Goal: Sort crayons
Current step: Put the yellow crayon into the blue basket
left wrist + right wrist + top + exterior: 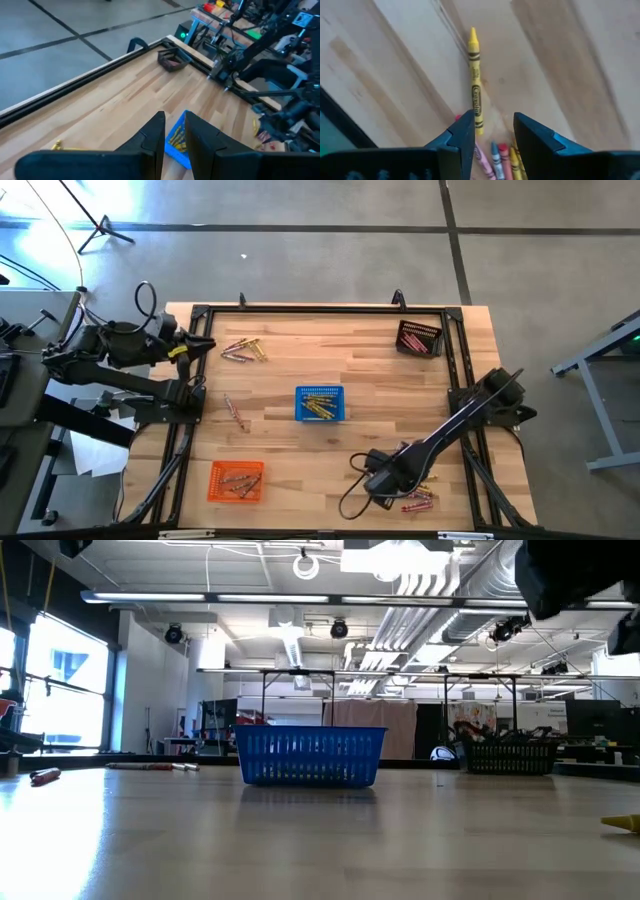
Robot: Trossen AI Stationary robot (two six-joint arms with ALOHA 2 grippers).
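Observation:
Crayons lie in loose groups on the wooden table: one pile (243, 350) at the far left, a pair (234, 410) left of centre, another cluster (418, 500) at the near right. My right gripper (492, 120) points down over that near-right cluster, open. One yellow crayon (475, 95) lies flat on the wood just beyond its fingertips, and several more crayons (497, 157) lie below them. My left gripper (174, 120) hangs raised over the table's far left (207, 344). A narrow gap shows between its fingers, with nothing in it.
A blue basket (320, 403) with yellow crayons stands mid-table. An orange basket (236, 480) is at the near left and a dark basket (418, 338) at the far right corner. A black frame (300, 308) runs along the table's edges. Bare wood lies between the baskets.

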